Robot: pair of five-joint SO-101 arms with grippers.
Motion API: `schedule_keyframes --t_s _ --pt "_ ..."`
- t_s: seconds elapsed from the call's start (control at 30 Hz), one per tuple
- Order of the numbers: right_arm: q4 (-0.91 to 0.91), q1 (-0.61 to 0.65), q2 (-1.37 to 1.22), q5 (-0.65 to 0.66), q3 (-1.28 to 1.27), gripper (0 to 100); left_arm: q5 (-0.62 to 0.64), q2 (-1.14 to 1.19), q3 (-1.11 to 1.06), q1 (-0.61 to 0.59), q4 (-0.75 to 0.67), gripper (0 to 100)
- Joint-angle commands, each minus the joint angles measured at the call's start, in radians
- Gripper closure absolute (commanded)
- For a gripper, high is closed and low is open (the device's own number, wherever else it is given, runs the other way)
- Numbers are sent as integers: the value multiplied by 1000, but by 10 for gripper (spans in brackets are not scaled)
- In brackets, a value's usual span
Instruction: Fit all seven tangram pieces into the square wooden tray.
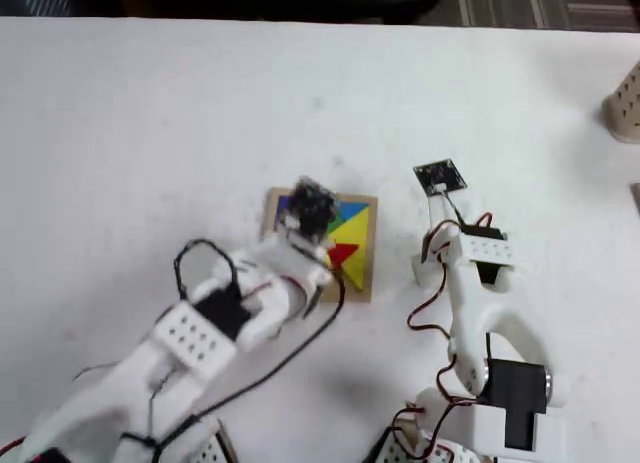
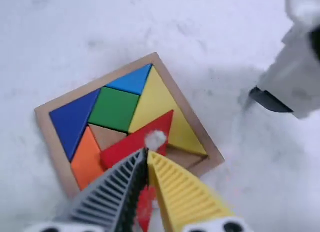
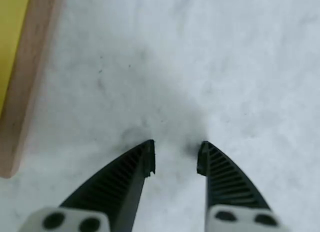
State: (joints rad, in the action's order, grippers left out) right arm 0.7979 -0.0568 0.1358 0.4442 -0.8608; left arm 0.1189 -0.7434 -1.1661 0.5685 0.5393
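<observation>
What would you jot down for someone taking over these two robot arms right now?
Left gripper: shut on the red triangle, over the wooden tray.
Right gripper: open, empty, over the table beside the tray.
Done: dark blue triangle, green square, orange parallelogram and yellow triangle lie flat in the tray.
Left: the red triangle sits askew, overlapping the yellow triangle; it probably belongs in the bare gap beside it.

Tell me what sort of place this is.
Probably a robotics test bench: a left arm and right arm with exposed wiring stand on a plain white table, by tangram pieces in a wooden tray.
</observation>
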Motion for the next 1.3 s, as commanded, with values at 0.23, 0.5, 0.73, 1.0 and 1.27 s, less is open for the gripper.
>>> schedule_keyframes --t_s 0.23,0.5,0.73,1.0,1.27 --pt "8 5 30 8 -5 861 14 -77 -84 191 87 980" --pt "10 5 30 8 -5 861 14 226 32 157 87 980" --pt "10 5 30 8 -5 861 14 305 95 59 91 980" --pt "10 5 30 8 -5 861 14 311 97 -101 155 980" --pt "10 5 30 8 -5 861 12 305 100 -130 147 980"
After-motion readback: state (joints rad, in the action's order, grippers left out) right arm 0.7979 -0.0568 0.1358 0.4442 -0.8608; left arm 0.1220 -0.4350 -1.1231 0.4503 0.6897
